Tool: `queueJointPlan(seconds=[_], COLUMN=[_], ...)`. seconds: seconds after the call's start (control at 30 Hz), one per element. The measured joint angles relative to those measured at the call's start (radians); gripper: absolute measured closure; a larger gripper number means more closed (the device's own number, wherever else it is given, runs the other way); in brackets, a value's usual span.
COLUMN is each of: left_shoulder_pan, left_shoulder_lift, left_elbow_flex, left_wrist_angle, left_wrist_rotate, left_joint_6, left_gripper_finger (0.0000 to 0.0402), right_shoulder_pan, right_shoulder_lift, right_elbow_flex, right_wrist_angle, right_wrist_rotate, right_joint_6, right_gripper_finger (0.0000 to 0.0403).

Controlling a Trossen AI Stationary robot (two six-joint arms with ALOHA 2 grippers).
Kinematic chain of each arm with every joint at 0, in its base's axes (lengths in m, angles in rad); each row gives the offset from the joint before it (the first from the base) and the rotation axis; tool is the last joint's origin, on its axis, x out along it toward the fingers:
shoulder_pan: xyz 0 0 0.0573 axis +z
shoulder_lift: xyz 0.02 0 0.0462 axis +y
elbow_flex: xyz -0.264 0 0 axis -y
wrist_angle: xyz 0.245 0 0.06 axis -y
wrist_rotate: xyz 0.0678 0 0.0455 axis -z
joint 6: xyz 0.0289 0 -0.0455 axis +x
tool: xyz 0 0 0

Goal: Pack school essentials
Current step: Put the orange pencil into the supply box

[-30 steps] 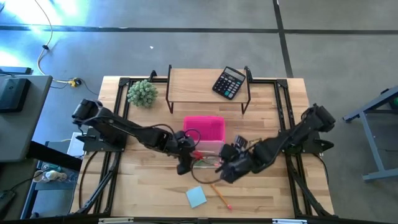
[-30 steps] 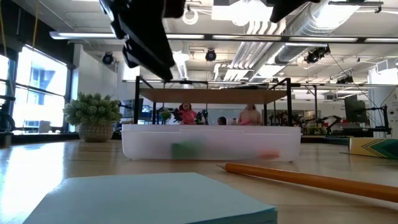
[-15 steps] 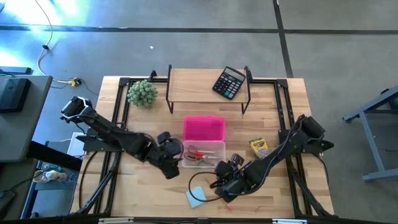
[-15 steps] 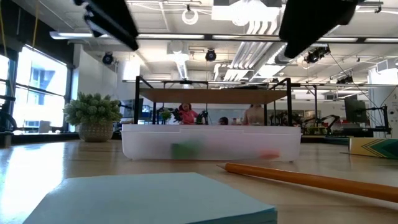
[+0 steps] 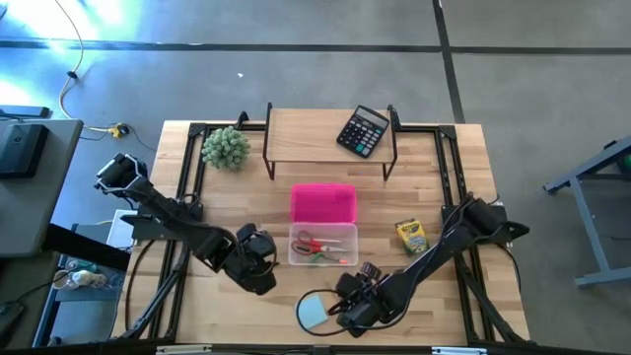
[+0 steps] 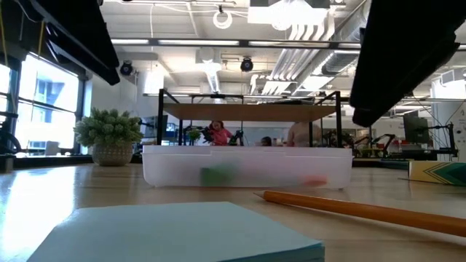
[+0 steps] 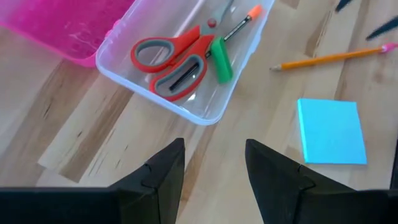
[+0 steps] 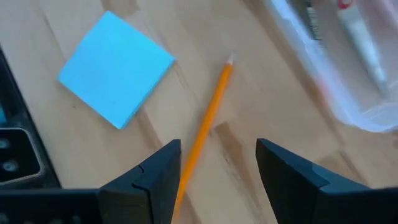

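A clear box (image 5: 322,245) holds the red-handled scissors (image 7: 171,59), a green eraser piece (image 7: 221,59) and an orange-tipped pencil (image 7: 239,25). A wooden pencil (image 8: 205,134) and the light-blue note pad (image 8: 115,68) lie flat on the table by its near edge. The yellow-green crayon box (image 5: 411,235) lies to the right of the clear box. My left gripper (image 7: 214,168) is open and hovers left of and nearer than the clear box. My right gripper (image 8: 217,162) is open above the wooden pencil, beside the note pad (image 5: 314,312).
A pink lid (image 5: 322,203) lies just beyond the clear box. A wooden shelf (image 5: 330,133) at the far edge carries a black calculator (image 5: 363,130), and a green ball-shaped plant (image 5: 226,146) stands left of it. People show in the room behind.
My left gripper has drawn back from over the clear box toward the table's left and near edge. My right gripper has swung from beside the box toward the near edge and now hangs over the pencil. The crayon box, earlier covered by the right arm, is now in view.
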Motion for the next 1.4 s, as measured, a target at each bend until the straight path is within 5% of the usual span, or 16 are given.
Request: queueJointPlan(seconds=[0.83, 1.4], left_shoulder_pan=[-0.001, -0.001], left_shoulder_lift=[0.001, 0.001], left_elbow_flex=[0.000, 0.000], left_wrist_angle=[0.027, 0.026], left_wrist_rotate=[-0.022, -0.011], left_joint_6=[0.016, 0.023], left_gripper_finger=[0.0245, 0.0245], right_shoulder_pan=[0.049, 0.054], right_shoulder_lift=[0.138, 0.141], right_elbow_flex=[0.005, 0.003], right_wrist_angle=[0.071, 0.011], right_wrist_rotate=[-0.070, -0.082], right_joint_6=[0.106, 0.143], right_gripper_finger=[0.0208, 0.0376])
